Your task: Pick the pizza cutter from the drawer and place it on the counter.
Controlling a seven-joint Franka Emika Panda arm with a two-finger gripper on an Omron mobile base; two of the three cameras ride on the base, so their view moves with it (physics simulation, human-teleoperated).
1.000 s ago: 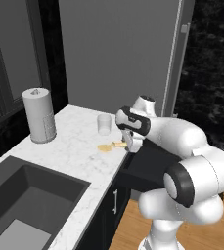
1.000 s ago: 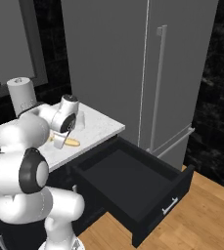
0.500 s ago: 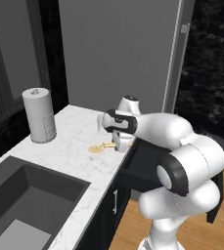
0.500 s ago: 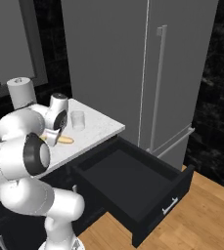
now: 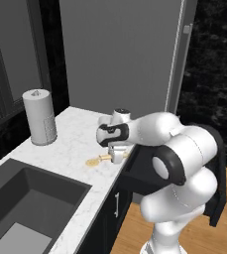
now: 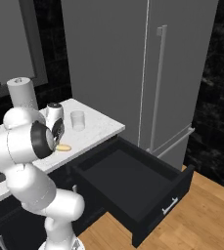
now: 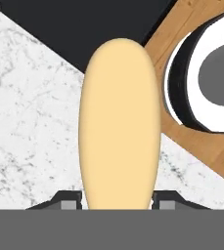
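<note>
The tan-yellow pizza cutter [image 5: 98, 159] lies level just over the white marble counter [image 5: 73, 140], near its front edge, disc end pointing toward the sink. My gripper [image 5: 116, 156] is shut on its handle. In the hand view the handle [image 7: 119, 122] runs up between my fingertips [image 7: 68, 199], with marble below it. From the right base view the cutter [image 6: 63, 147] pokes out beside my gripper [image 6: 58, 140]. I cannot tell whether it touches the marble. The black drawer [image 6: 147, 192] stands pulled out, with nothing visible inside.
A translucent cup [image 6: 78, 119] stands on the counter behind my hand. A paper towel roll [image 5: 40, 117] is at the back left. The dark sink [image 5: 21, 208] lies to the left. The grey fridge [image 6: 152, 68] rises behind the open drawer.
My arm has carried the cutter leftward from the counter's edge over the marble and lowered it a little. The cup, in plain sight before in the left base view, is now hidden there behind my hand.
</note>
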